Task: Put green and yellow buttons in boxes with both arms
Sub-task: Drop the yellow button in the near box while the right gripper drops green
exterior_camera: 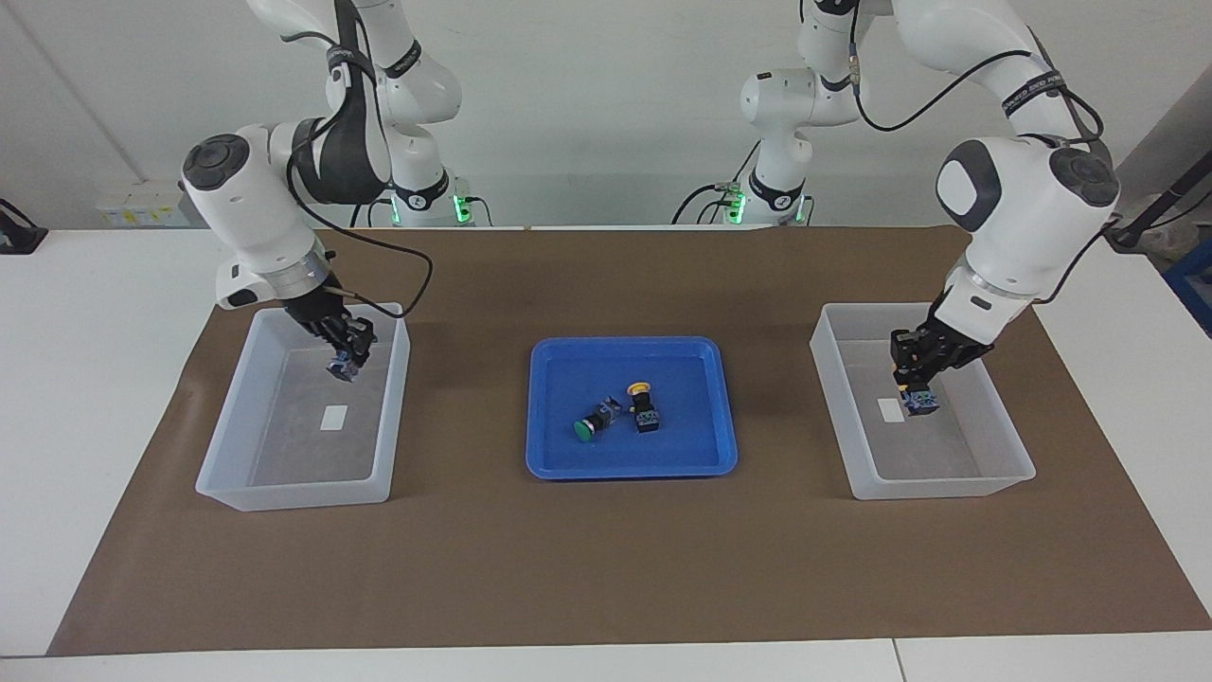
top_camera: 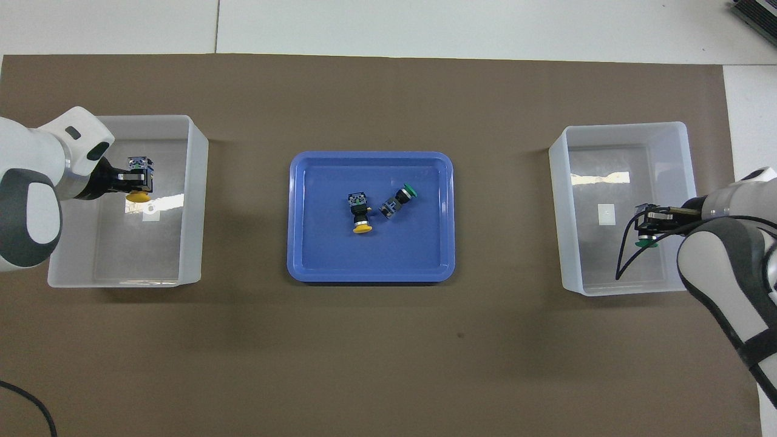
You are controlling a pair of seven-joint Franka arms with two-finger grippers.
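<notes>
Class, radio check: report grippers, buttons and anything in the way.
Left gripper shut on yellow button over one box. Right gripper shut on green button over other box. Two buttons lie in blue tray. No obstruction seen.

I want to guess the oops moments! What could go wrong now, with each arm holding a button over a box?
1. The left end effector holds the yellow button above the box; let go from there, it might bounce or land tilted.
2. The right end effector holds the green button above the floor of its box, so it could tip over on landing.
</notes>
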